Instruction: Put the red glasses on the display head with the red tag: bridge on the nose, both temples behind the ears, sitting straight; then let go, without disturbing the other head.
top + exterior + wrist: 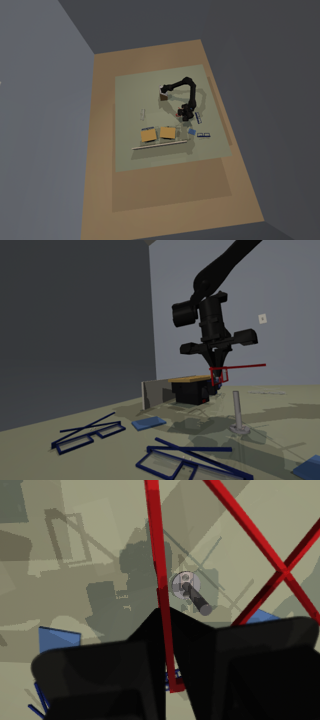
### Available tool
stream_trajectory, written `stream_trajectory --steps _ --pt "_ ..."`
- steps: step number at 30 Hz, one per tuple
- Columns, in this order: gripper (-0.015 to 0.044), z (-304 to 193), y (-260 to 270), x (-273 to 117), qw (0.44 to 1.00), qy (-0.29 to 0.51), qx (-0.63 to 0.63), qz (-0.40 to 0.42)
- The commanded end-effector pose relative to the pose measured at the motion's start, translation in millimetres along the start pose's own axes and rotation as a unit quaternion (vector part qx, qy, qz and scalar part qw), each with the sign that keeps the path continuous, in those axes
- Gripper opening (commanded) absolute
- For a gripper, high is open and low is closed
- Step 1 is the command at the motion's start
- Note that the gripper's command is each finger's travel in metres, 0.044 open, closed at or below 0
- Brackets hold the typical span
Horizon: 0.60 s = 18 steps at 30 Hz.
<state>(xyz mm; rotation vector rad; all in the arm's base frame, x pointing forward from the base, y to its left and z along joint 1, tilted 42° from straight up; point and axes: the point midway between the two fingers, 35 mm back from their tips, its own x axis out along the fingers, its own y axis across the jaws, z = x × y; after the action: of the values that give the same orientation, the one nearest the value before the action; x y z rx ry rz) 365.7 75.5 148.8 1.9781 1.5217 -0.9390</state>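
The red glasses (178,115) (245,366) (160,580) hang in the air, held by the front frame. In the wrist view their temples cross each other. My gripper (217,375) (163,613) is shut on the frame; its fingertips are hidden from above in the top view. The head with the red tag (167,132) (188,392) is a black block with an orange top; its small red tag (203,400) is low on the front. The glasses are clear of it. The other head (148,135) stands beside it, with blue glasses (146,128) at its front.
A grey post (237,407) (198,600) on a round base stands below and near the held glasses. Two blue glasses (198,118) (203,135) and a blue pad (191,131) (148,422) lie right of the heads. A pale panel (159,145) stands behind them. Pale glasses (142,115) lie left.
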Motion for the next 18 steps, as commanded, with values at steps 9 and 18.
stream_trajectory --steps 9,18 --pt "0.0000 -28 -6 -1 0.998 0.009 0.060 -0.001" --pt "0.0000 -29 -5 42 0.998 0.009 0.060 -0.001"
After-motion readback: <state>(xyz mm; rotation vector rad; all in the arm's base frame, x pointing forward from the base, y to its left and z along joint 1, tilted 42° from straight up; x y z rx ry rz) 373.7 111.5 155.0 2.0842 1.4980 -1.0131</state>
